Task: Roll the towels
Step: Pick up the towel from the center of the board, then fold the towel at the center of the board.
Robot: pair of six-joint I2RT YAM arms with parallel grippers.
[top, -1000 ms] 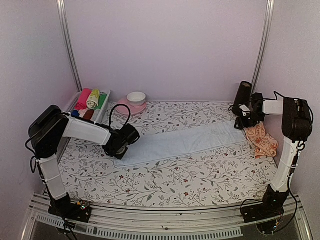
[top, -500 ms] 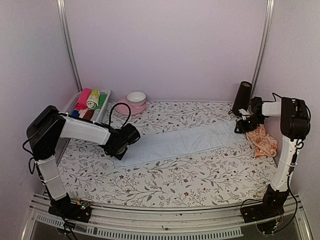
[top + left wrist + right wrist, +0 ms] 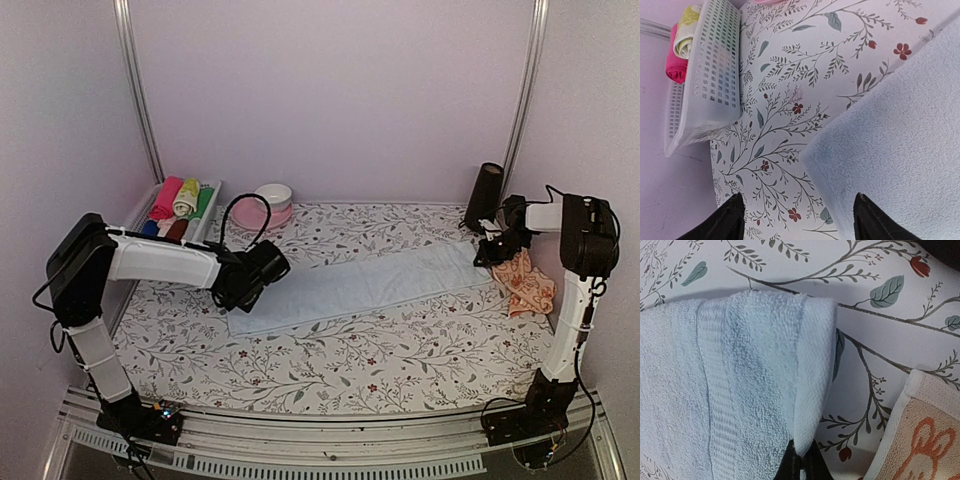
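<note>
The pale blue towel (image 3: 360, 285) lies flat and stretched out across the floral sheet. My left gripper (image 3: 240, 298) hovers open over its left end. In the left wrist view the towel's corner (image 3: 812, 150) sits between the spread fingers, and the gripper (image 3: 797, 220) touches nothing. My right gripper (image 3: 487, 257) is at the towel's right end. In the right wrist view the gripper (image 3: 802, 464) is shut on the folded-up edge of the blue towel (image 3: 740, 380). The peach-orange towel (image 3: 525, 280) lies crumpled just right of it, and its printed corner (image 3: 920, 440) shows beside the pinched edge.
A white perforated basket (image 3: 205, 215) with several rolled cloths stands at the back left, its wall (image 3: 705, 75) close to my left gripper. A pink dish with a white bowl (image 3: 270, 203) sits behind. A black cylinder (image 3: 486, 192) stands at the back right, near the side wall.
My right gripper has shut on the blue towel's right edge. My left gripper has opened wider and risen over the towel's left corner.
</note>
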